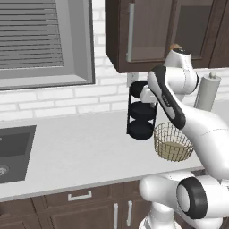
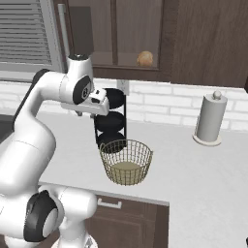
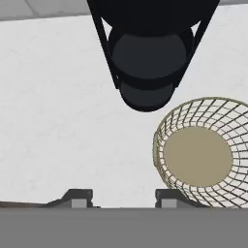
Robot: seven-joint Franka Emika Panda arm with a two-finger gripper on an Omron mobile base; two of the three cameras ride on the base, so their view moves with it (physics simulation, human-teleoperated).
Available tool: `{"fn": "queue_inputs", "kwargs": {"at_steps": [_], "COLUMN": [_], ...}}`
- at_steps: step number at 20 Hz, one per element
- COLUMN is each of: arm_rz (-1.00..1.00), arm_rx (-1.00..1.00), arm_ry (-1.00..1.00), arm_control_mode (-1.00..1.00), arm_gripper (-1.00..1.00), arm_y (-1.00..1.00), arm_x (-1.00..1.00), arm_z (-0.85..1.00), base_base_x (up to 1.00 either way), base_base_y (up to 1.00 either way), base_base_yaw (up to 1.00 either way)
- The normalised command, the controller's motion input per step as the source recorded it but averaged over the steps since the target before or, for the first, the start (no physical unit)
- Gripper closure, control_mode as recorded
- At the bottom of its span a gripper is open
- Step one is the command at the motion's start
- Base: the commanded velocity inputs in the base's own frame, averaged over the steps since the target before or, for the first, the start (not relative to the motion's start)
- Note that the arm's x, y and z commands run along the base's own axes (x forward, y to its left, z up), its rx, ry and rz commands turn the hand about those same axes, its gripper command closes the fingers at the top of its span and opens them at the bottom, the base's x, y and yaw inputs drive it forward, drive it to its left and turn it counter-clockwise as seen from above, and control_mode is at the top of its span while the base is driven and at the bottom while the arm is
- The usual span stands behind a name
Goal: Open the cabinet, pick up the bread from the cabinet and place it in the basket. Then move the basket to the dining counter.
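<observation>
Hand view looks straight down on the pale counter (image 3: 58, 121). Its two dark fingertips (image 3: 77, 197) stand apart at the bottom edge with only bare counter between them, so the hand (image 3: 121, 199) is partly open and holds nothing. Ahead of the fingertips stands the black three-tier rack (image 3: 147, 68), and the basket (image 3: 206, 152) lies just beside the right fingertip, its pale bottom empty.

From the right base view, the hand (image 2: 99, 102) hangs above the counter (image 2: 193, 179), in front of the rack (image 2: 112, 118), and the basket (image 2: 126, 162) sits below it and a little to the side, close to the counter edge. The bread (image 2: 145, 58) is well above the hand, resting inside the cabinet (image 2: 126, 38), seen through its closed glass door. A paper towel roll (image 2: 210, 118) stands far off from the hand, against the brick wall.

From the left base view, the arm covers the hand; the basket (image 1: 172, 142) shows beside the rack (image 1: 141, 112), and the cabinet door (image 1: 134, 33) with its long silver handle (image 1: 130, 32) is above
</observation>
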Motion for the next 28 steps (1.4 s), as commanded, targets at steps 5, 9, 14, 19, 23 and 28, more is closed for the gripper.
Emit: {"fn": "queue_inputs", "kwargs": {"at_steps": [5,9,14,19,23,28], "arm_rz": [0.0,0.0,0.05,0.07,0.0,-0.08], "arm_rx": [-0.01,-0.07,0.0,0.0,0.01,0.0], "arm_ry": [0.01,-0.29,-0.57,-0.59,-0.47,-0.22], "arm_control_mode": [-1.0,-1.0,-1.0,-1.0,-1.0,-1.0], "arm_gripper": [-1.0,-1.0,-1.0,-1.0,-1.0,-1.0], "arm_y": [0.0,0.35,0.53,0.35,0.18,0.04], "arm_x": [-0.24,-0.5,-0.13,0.0,0.0,0.0], "arm_z": [-0.17,-0.14,0.4,0.77,0.87,0.73], "base_base_x": [0.0,0.0,0.0,0.0,0.0,0.0], "base_base_y": [0.0,0.0,0.0,0.0,0.0,0.0], "base_base_yaw": [0.0,0.0,0.0,0.0,0.0,0.0]}}
